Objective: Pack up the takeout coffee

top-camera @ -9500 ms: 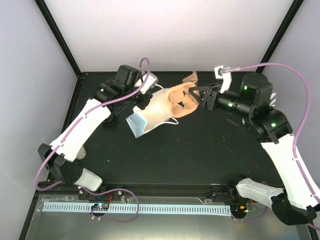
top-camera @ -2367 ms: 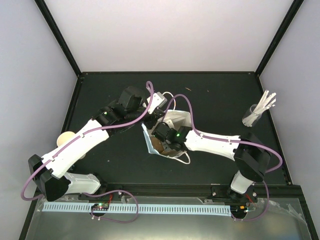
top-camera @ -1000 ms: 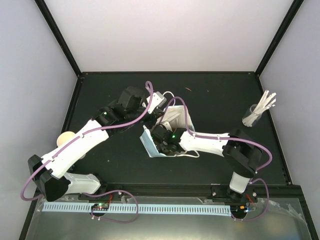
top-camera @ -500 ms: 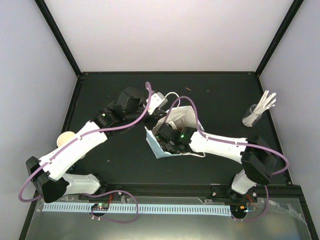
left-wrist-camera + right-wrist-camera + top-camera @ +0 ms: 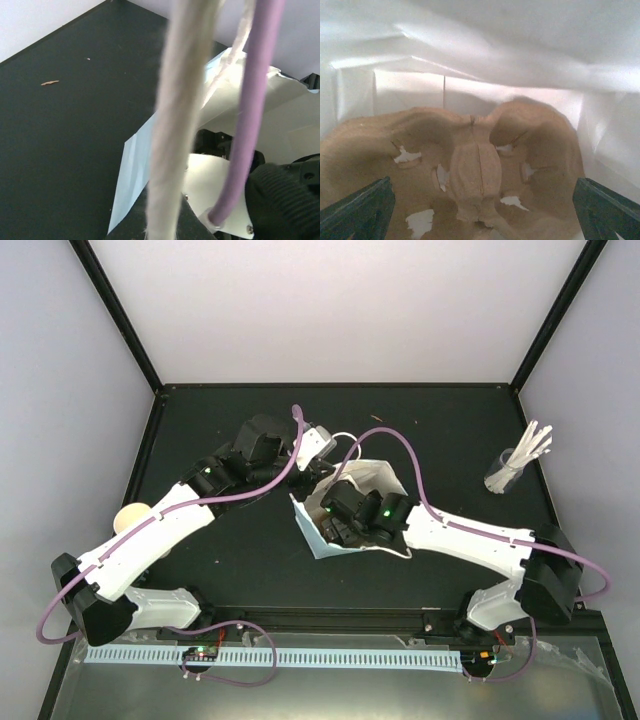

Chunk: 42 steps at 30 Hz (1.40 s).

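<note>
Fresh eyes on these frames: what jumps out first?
The light-blue paper bag standing mid-table with its mouth open draws the eye first. The right wrist view looks into its white interior, where the brown pulp carrier lies with its cup holes empty and the right gripper is open wide in front of it. Off near the table's right edge stands a glass of white sticks.

There is one light-blue paper bag (image 5: 312, 535). It has two white rope handles (image 5: 343, 434). There is one brown pulp cup carrier (image 5: 470, 165), one small cream paper cup (image 5: 130, 516), one clear glass of white sticks (image 5: 503, 477), and two white robot arms (image 5: 160, 525).
</note>
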Available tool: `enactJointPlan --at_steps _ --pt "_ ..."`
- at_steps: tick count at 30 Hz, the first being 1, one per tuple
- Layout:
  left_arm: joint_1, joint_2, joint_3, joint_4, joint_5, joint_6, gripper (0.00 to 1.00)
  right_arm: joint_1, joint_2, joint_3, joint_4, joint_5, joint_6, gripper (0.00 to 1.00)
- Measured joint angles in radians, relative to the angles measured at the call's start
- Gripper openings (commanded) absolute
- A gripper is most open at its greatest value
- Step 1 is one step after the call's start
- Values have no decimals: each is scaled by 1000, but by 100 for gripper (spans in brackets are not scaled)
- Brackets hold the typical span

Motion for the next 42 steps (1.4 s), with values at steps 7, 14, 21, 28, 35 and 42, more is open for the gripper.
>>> enactJointPlan --at_steps 7,14,21,28,35,42 --pt "0 0 3 -23 0 26 2 0 -99 -11 2 -45 -68 98" --pt "-1 0 15 -40 0 57 2 1 -234 -14 16 -125 -139 82" --pt "-1 0 67 -82 0 132 2 12 -281 -28 46 -199 -232 46" --pt "-14 -14 84 -81 -3 243 2 97 -261 -71 80 -162 -305 35" --pt "-87 -89 -16 -52 -14 364 1 270 -188 -136 146 -35 -358 35" --pt "-138 -164 -128 -33 -21 436 2 443 -67 -156 221 146 -422 34"
